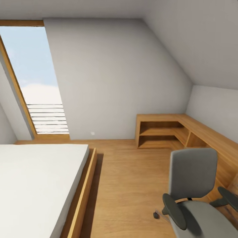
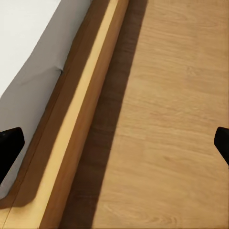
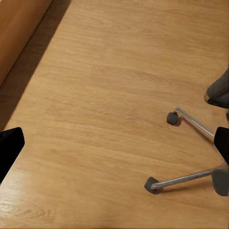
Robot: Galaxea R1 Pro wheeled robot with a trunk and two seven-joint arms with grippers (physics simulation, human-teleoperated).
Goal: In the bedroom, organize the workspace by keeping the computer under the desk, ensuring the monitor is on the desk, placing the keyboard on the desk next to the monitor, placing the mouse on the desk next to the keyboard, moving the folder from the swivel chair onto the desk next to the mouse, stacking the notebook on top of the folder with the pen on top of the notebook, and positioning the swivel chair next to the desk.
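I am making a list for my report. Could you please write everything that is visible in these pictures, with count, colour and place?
swivel chair: one, grey seat and back, black armrests, chrome legs on dark castors; lower right of the head view, on the floor in front of the shelf unit.
bed: one, white mattress on a light wooden frame; lower left of the head view.
shelf unit: one, light wood, L-shaped with open compartments; along the right wall into the far corner.
window: one, wooden frame, sky outside, slanted; far left wall.
floor: light wood planks, between bed and chair.
walls: pale grey, sloped.
left gripper: one, black fingertips at the picture's edges, open, over the bed's edge.
right gripper: one, black fingertips, open, over the floor near the chair's legs.
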